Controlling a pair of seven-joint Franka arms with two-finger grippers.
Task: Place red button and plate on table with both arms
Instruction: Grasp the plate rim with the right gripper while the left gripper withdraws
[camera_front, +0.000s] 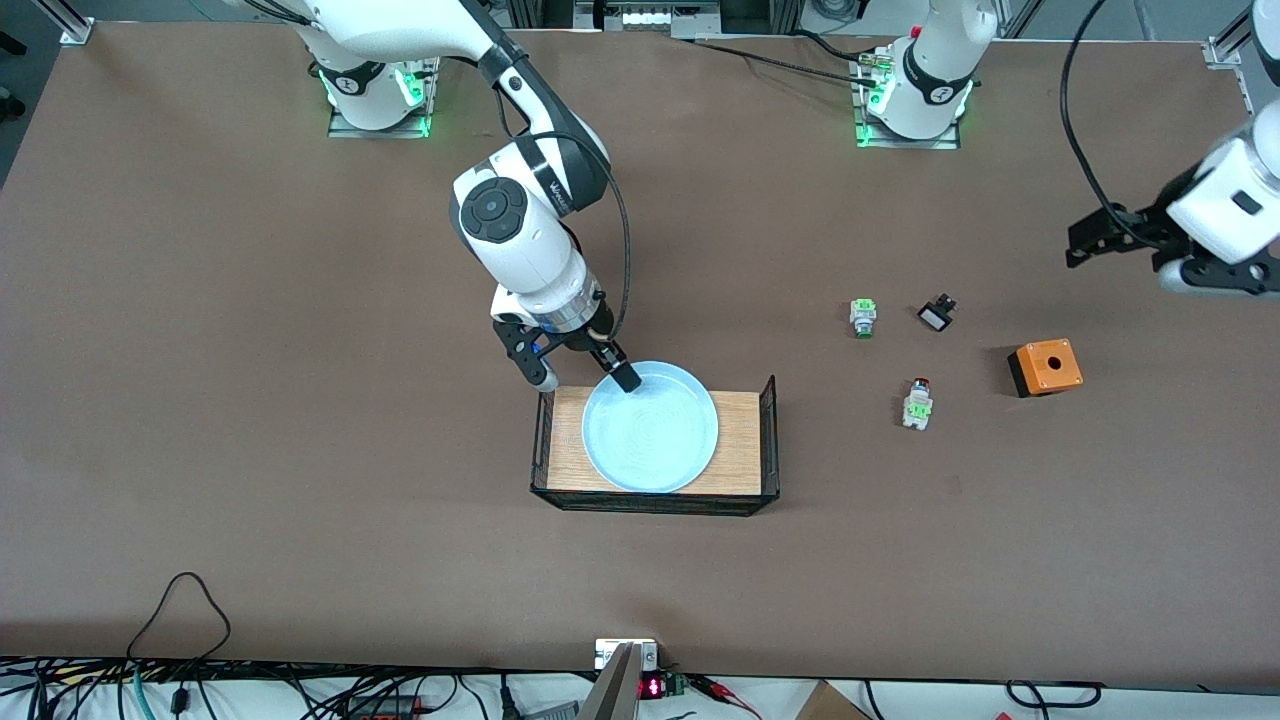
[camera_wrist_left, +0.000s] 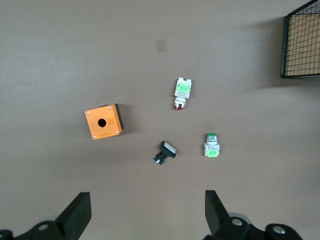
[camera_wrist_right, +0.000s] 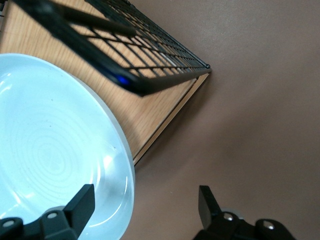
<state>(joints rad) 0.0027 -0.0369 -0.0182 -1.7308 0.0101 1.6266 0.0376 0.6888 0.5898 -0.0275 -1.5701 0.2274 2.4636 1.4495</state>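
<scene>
The right gripper (camera_front: 585, 375) straddles, fingers spread, the rim of the plate (camera_front: 650, 440), not yet lifted from its tray (camera_front: 745, 440), while the left gripper (camera_wrist_left: 145, 212) hangs open over the table (camera_front: 300, 400) above the untouched red button (camera_front: 918, 402).

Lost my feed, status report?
Right gripper open astride plate rim, plate on tray. Left gripper open, hovering. Red button untouched on table.
</scene>
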